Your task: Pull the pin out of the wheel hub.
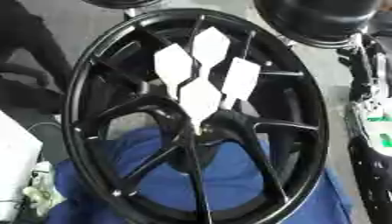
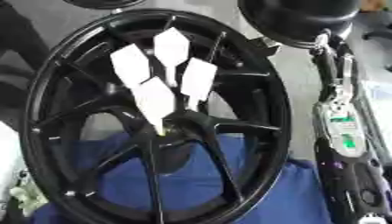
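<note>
Upright, black wheel hub (image 1: 191, 118), white-finned pin (image 1: 201, 98).

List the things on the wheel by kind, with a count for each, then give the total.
Wheel: 1
White flights: 4
Blue cloth: 1
Total: 6

Black wheel hub (image 2: 46, 113) over blue cloth (image 2: 191, 175)

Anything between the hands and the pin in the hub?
Nothing visible. The pin, white fins outward, sticks out of the wheel hub centre, uncovered. A hand shows in both views, on an arm at the right edge.
</note>
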